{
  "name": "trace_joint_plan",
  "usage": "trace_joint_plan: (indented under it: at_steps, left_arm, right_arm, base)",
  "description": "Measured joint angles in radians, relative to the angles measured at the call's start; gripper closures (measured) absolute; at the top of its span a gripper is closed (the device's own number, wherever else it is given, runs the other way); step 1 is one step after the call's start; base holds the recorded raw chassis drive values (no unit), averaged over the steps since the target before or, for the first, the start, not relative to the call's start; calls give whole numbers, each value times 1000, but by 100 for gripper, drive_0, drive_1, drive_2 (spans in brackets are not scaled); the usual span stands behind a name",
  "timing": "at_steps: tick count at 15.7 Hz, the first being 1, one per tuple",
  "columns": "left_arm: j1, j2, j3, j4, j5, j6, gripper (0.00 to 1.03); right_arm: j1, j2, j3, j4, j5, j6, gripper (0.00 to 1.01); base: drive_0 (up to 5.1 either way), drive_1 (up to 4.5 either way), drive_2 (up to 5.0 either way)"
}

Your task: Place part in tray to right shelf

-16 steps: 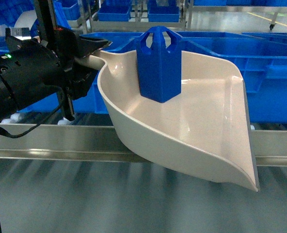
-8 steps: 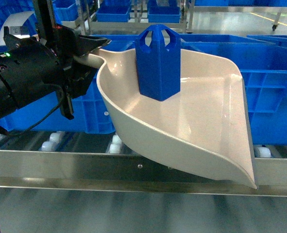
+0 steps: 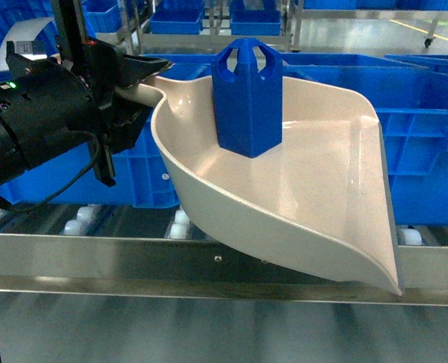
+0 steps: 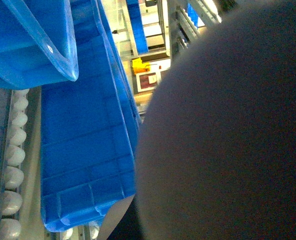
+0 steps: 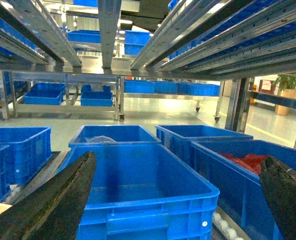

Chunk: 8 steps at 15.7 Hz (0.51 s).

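The blue part stands upright inside the pale beige tray, near its back wall. My left gripper is shut on the tray's handle at the left and holds the tray tilted, its front lip low at the right. The tray hangs over the steel front rail of the right shelf, just above it. In the left wrist view the tray's underside fills most of the picture and hides the jaws. My right gripper stands open with nothing between its fingers, and is out of the head view.
Large blue crates sit on the white rollers right behind the tray. Two crates lie beside rollers in the left wrist view. Ahead of the right gripper is an empty blue crate, next to one holding red pieces.
A second ago the shelf rail sat higher and blurred in the head view; it has since dropped lower and sharpened. Tray, part and left gripper keep their place. Nothing differs over the last half second.
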Motion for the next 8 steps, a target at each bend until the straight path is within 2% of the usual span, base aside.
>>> trace_joint_plan:
  at_steps: [8]
  left_arm:
    - [0,0,0,0,0,0,90]
  right_arm:
    - [0,0,0,0,0,0,3]
  base:
    - [0,0,0]
